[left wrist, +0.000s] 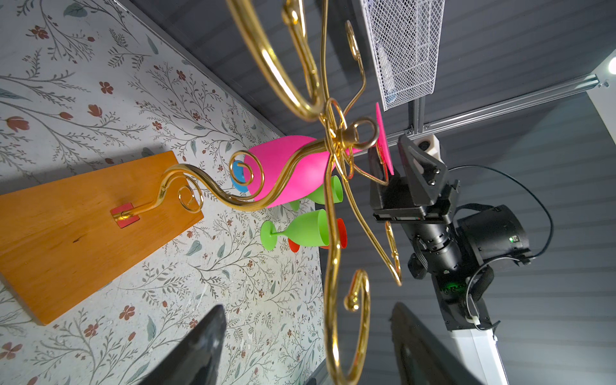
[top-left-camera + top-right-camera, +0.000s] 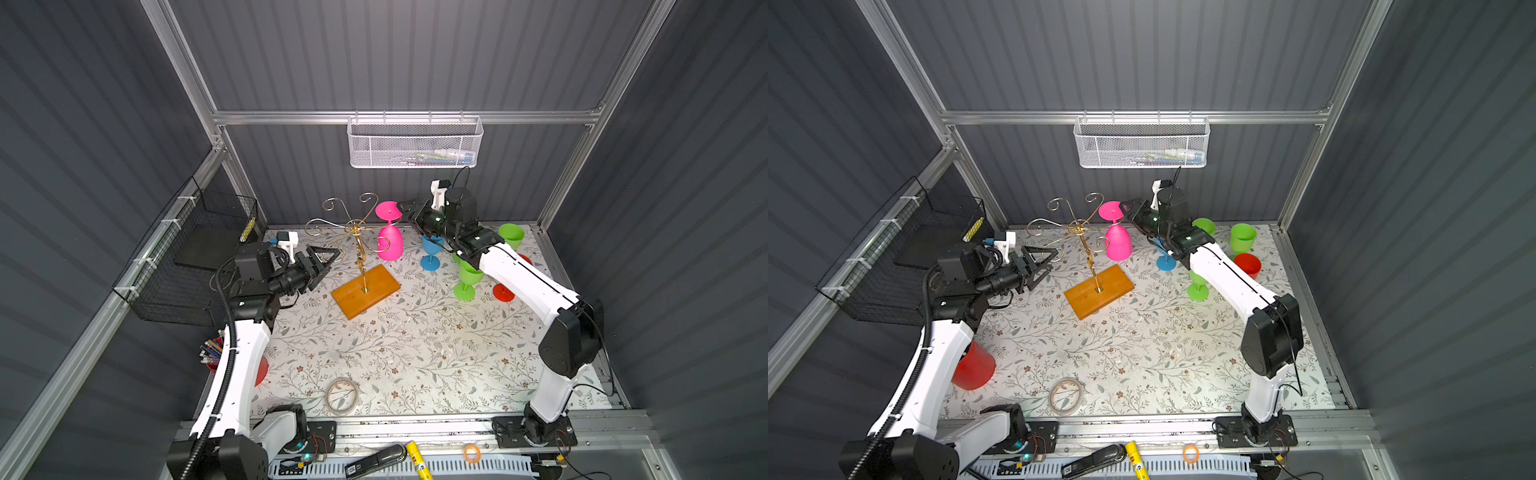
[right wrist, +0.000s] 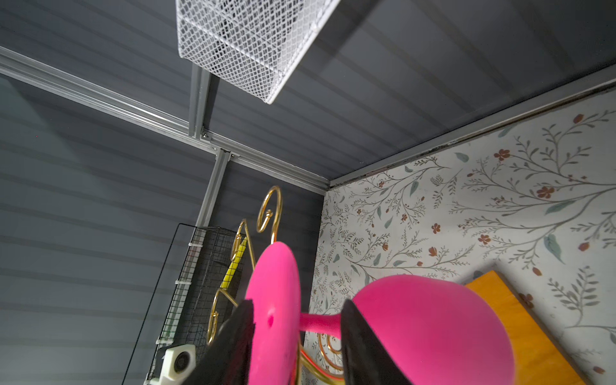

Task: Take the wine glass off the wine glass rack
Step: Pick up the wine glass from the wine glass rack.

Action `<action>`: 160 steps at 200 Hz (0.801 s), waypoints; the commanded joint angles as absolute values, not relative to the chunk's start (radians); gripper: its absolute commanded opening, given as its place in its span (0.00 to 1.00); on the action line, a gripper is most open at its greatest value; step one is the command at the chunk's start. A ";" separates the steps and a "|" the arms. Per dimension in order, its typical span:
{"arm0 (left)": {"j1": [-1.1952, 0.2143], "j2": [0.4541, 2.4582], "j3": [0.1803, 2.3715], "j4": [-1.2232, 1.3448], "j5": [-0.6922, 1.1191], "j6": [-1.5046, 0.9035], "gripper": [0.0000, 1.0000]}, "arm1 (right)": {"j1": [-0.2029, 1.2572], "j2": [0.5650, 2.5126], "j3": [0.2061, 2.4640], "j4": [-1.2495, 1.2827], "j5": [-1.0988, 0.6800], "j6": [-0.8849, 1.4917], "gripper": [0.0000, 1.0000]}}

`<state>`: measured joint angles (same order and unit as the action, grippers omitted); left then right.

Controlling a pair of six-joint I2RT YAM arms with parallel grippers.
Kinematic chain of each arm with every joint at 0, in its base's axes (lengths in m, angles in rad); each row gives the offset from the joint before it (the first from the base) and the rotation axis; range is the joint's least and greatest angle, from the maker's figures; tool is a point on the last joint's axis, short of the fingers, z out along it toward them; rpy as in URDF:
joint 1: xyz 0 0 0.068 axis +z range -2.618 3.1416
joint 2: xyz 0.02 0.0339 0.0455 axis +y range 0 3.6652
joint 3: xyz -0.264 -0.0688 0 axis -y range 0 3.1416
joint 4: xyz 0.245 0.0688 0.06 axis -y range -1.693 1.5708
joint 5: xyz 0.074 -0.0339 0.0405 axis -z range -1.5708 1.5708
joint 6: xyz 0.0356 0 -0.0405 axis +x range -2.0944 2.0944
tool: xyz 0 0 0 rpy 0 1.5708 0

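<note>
On the table, centre: one wine glass rack, gold wire, six curled arms counted, wavy stem, fixed in one orange-brown wooden base.
Pink wine glass: one; hangs bowl down from the rack arm on the right arm's side, foot uppermost, clear of the table.
Right hand: one; raised to the level of the pink foot, jaws partly apart, one on each side of that foot. The right wrist view shows a length of bare stem between the foot and the bowl-side finger, so no pinch is seen.
Left hand: one; jaws wide apart, holding nothing. One curled rack arm passes between its fingers in the left wrist view; contact cannot be told.
Blue wine glass: one, upright, just beside the pink bowl, partly behind the right arm.
Green wine glasses: three bowls counted in a top view, upright, by the right arm, which covers part of two.
Red wine glass: one, upright, beside the green ones.
Red cup: one, under the left arm.
Tape roll: one, flat, near the front edge.
White mesh basket: one, on the back wall rail.
Black wire basket: one, on the left wall.
</note>
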<state>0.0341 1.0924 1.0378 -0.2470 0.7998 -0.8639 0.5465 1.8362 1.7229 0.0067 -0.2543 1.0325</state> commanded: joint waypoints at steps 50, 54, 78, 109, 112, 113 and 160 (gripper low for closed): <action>0.034 1.089 1.070 -0.245 0.808 -0.841 0.78 | 0.545 1.871 1.816 -0.006 -0.261 1.007 0.42; 0.034 1.089 1.070 -0.245 0.808 -0.840 0.78 | 0.544 1.872 1.819 -0.008 -0.260 1.005 0.42; 0.034 1.092 1.069 -0.243 0.808 -0.839 0.78 | 0.544 1.877 1.838 -0.021 -0.255 0.991 0.40; 0.034 1.100 1.074 -0.242 0.808 -0.836 0.78 | 0.543 1.883 1.854 -0.034 -0.259 0.983 0.37; 0.034 1.101 1.074 -0.242 0.808 -0.835 0.78 | 0.544 1.884 1.855 -0.034 -0.259 0.984 0.36; 0.034 1.101 1.074 -0.242 0.808 -0.835 0.78 | 0.544 1.884 1.855 -0.035 -0.260 0.984 0.36; 0.034 1.106 1.080 -0.239 0.810 -0.835 0.78 | 0.548 1.888 1.856 -0.032 -0.268 0.988 0.32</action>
